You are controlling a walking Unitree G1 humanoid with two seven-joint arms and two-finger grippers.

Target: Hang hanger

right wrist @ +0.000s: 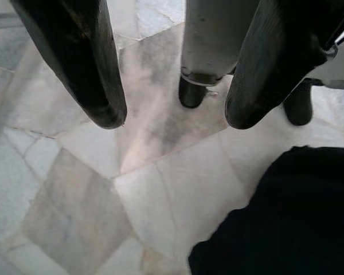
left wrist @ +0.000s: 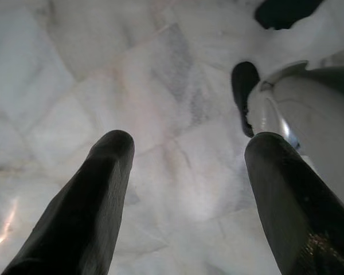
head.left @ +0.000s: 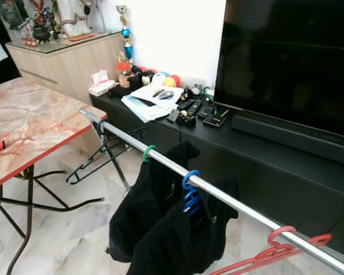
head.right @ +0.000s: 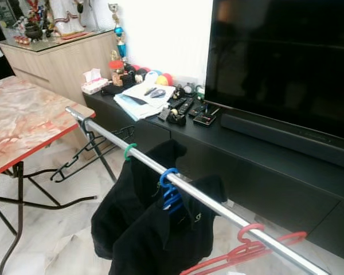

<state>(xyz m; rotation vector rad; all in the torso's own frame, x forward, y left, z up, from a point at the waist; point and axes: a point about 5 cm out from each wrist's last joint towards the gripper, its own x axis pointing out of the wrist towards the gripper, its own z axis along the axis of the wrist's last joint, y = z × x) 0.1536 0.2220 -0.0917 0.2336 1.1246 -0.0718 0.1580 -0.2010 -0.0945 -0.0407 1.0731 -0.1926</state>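
rail [head.left: 229, 199]: silver, runs diagonally in front of TV console [head.left: 286, 166]
black hanger [head.left: 97, 157]: hooked near rail's far end, by marble table [head.left: 23, 123]
green hook [head.left: 148, 152], blue hangers [head.left: 190, 195]: on rail w/ black clothes [head.left: 160, 229]
red hangers [head.left: 275, 247]: on rail, nearer end
left gripper [left wrist: 186, 189]: fingers apart, empty, over floor
right gripper [right wrist: 175, 109]: spread, empty; dark cloth below, prob. garment

Left gripper [left wrist: 186, 172] and right gripper [right wrist: 172, 109] both low, pointing floorward, jaws apart, empty.

Television [head.left: 286, 57], marble table [head.left: 23, 120] (cluttered console [head.left: 258, 150])
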